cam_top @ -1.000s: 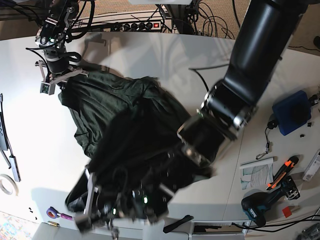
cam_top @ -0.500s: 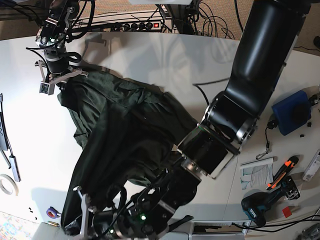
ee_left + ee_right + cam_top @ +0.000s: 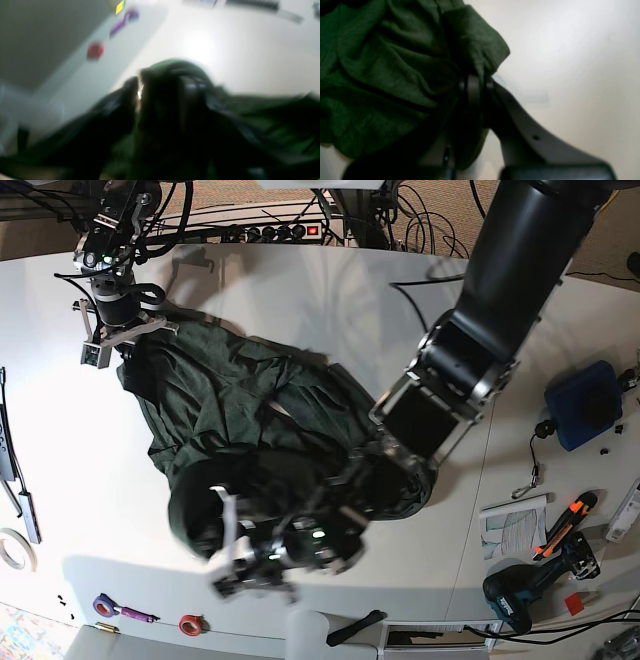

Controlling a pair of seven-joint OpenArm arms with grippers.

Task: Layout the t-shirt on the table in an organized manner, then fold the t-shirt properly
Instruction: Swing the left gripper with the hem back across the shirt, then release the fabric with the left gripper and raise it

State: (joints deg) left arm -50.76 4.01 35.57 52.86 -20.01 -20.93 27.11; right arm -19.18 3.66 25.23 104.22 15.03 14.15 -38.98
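A: Largest item?

B: The table (image 3: 300, 290), white, with a thin seam line dividing two panels.

A: Next?

B: The t-shirt (image 3: 230, 420), dark green, lying crumpled across the middle of the table, from the far-left corner area down toward the near edge. Not flat; heavy folds throughout.

A: Arms?

B: Two. The left arm (image 3: 500, 300), a thick black column, reaches in from the far right and bends down over the shirt's near end. Its left gripper (image 3: 245, 555) is low over the near hem, smeared by motion; the wrist view is too blurred as well, so though its jaws are apart, I cannot tell whether cloth is in them.

A: And the other?

B: The right gripper (image 3: 476, 80) sits at the shirt's far-left corner, jaws pinched together on a bunched hem of the t-shirt, seen plainly in its wrist view.

A: Small items?

B: A blue case (image 3: 585, 402) at the right edge, a cordless drill (image 3: 525, 590) and an orange-handled knife (image 3: 565, 525) nearby, and a red tape roll (image 3: 190, 623) at the near edge.
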